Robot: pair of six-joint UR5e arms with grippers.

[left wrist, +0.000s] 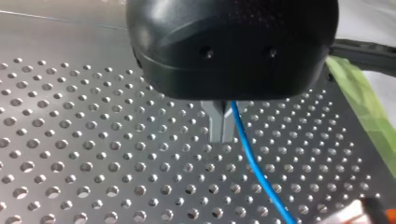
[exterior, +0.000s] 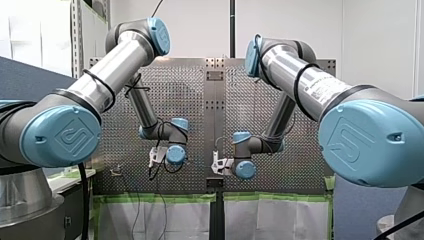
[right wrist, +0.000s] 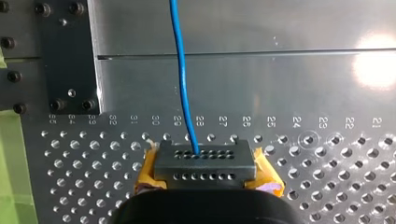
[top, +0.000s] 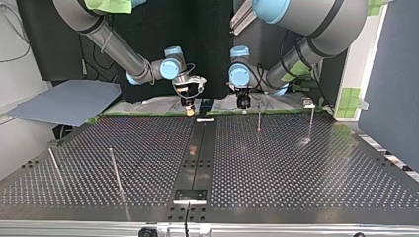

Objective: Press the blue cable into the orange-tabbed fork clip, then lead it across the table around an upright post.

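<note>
Losing the blue cable behind the black housing of my left gripper at one end, off the picture's edge at the other. Not seeing whether gripped. Catching only a blurred orange-and-white corner near the cable, cut by the edge, not identifying it. In the right wrist view, losing the cable off the edge ahead of my right gripper and into a grey perforated block. Not resolving the cable in front and top views; barely making out thin posts.
</note>
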